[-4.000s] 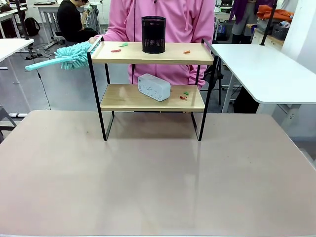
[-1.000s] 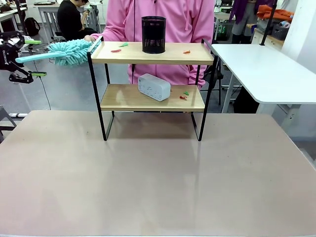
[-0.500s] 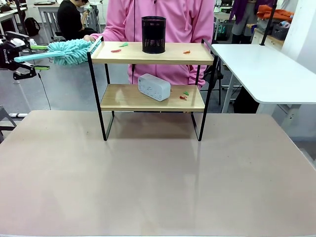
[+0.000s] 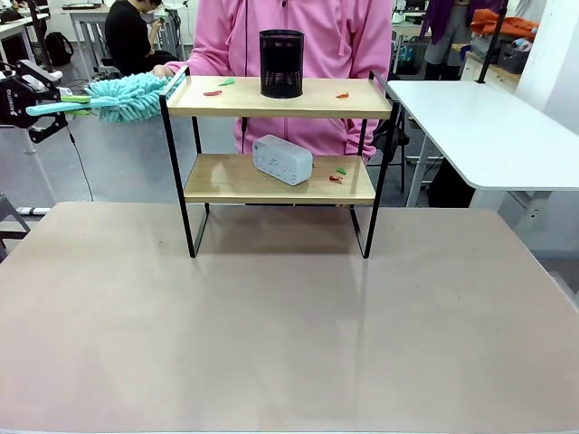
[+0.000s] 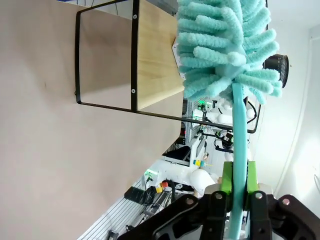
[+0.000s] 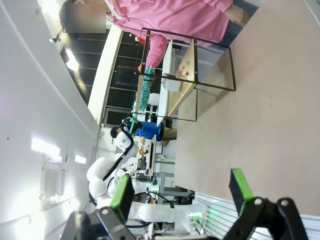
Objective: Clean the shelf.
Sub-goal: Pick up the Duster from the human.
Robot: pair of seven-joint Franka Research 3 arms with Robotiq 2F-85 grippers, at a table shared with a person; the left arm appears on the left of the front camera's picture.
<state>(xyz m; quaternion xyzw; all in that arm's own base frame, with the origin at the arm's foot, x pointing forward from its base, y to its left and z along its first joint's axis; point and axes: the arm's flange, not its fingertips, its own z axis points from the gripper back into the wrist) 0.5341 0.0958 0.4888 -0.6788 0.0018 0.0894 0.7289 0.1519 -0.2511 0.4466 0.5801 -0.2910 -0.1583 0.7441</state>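
Left of shelf (image 4: pixel 308 107), level with its top board: duster (image 4: pixel 131 98) handle clamped in left gripper (image 5: pixel 239 179), fluffy head just beside frame. Right gripper (image 6: pixel 181 191) spread wide, empty, well apart from shelf. Shelf on tabletop, person behind it. Sweeping apparently not begun: scraps (image 4: pixel 213 92) on both boards, cup (image 4: pixel 281 63) above, box (image 4: pixel 282 159) below.

Left gripper (image 5: pixel 239 179) clamps duster (image 5: pixel 225 45) (shelf (image 5: pixel 155 50) beyond).
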